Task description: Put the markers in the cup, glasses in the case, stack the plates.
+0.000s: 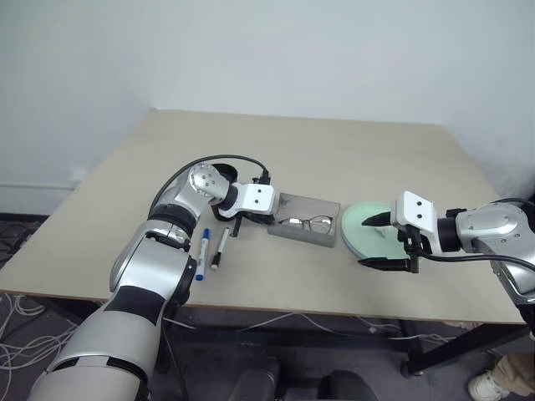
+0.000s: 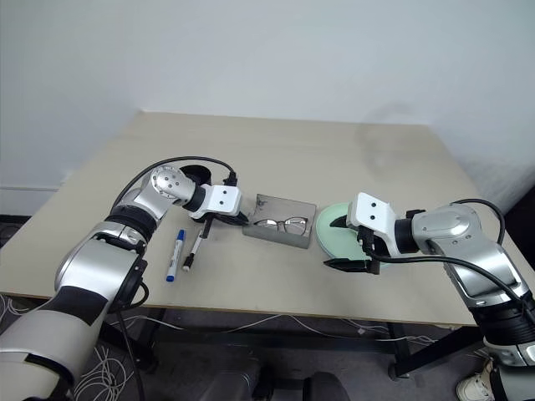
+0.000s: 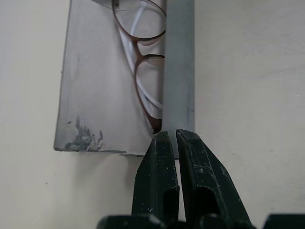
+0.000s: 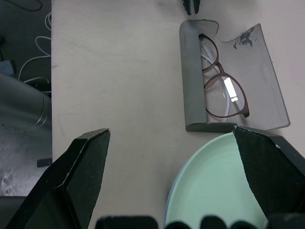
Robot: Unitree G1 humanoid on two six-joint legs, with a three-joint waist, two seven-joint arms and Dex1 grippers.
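The glasses lie inside the grey case at mid-table; the case stands uncovered. My left gripper is shut, with its fingertips right at the case's left end by its raised front wall. Two markers lie left of it, one blue-capped and one black-capped. The mint plate rests on the light blue plate, just right of the case. My right gripper hangs open over the plates' near edge, holding nothing. The cup is partly hidden behind my left wrist.
The table's front edge runs just below the markers and plates. Cables and floor clutter lie beyond the table's left side. The far half of the tabletop is bare.
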